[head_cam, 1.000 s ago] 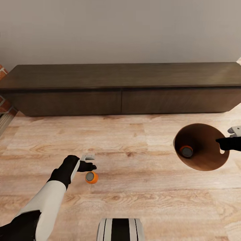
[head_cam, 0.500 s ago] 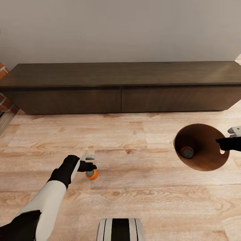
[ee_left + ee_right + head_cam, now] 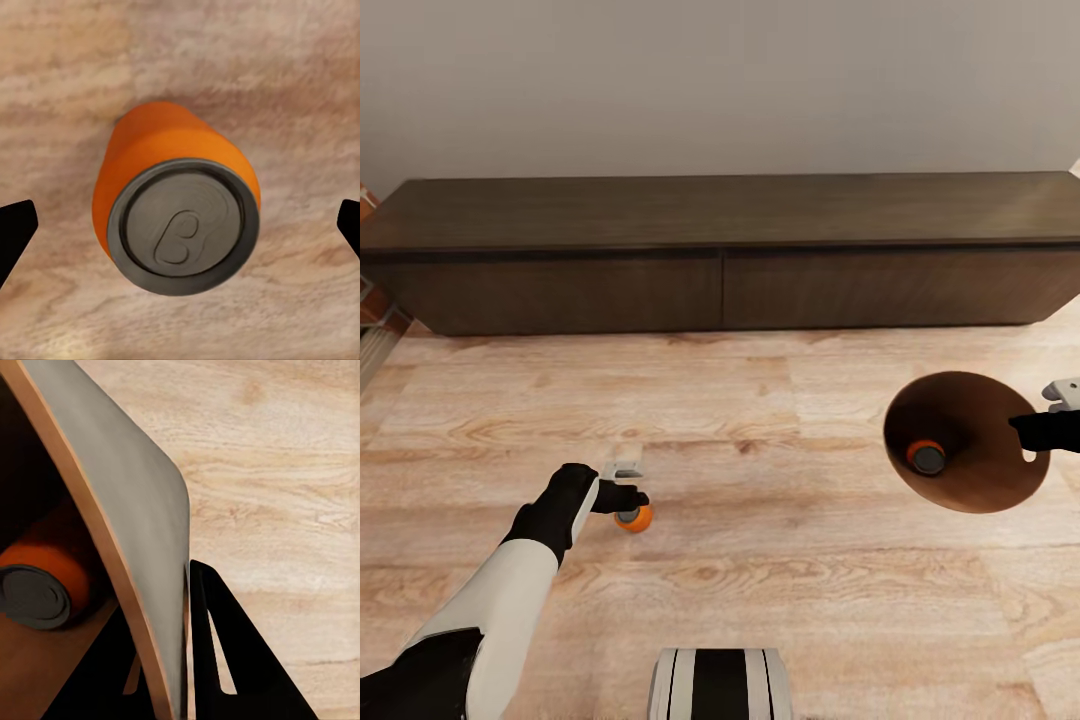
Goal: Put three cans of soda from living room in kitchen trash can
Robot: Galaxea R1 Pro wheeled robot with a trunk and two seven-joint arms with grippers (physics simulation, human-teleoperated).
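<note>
Light wood floor (image 3: 780,560), grey wall behind, long dark low cabinet (image 3: 720,255) along the wall at 12 o'clock. Bit of brick at far left edge.

L gripper (image 3: 628,483) low over the floor at ~8 o'clock of head view, pointing down. Orange can (image 3: 633,518) stands upright on floor right under it, grey top up, partly covered by the gripper. L wrist view: can (image 3: 177,217) centred between the fingers, black fingertips (image 3: 15,229) at both edges of view, well apart from can on each side. Fingers wide, no contact w/ can visible.

R gripper (image 3: 1050,425) at 3 o'clock, holding the bin (image 3: 1000,480) by its rim. Bin is tilted, mouth facing the camera, copper-brown inside showing. R wrist view: fingers (image 3: 225,660) straddle the bin wall (image 3: 142,547), one inside, one outside, narrow, clamped on the rim. Grey outside, brown edge.

2nd orange can (image 3: 926,456) inside the bin, lying toward the bottom, grey top toward camera. Same can in R wrist view (image 3: 45,581), resting on the inner wall.

Robot base (image 3: 720,685) at 6 o'clock, bottom edge. L arm: white forearm, black wrist.
</note>
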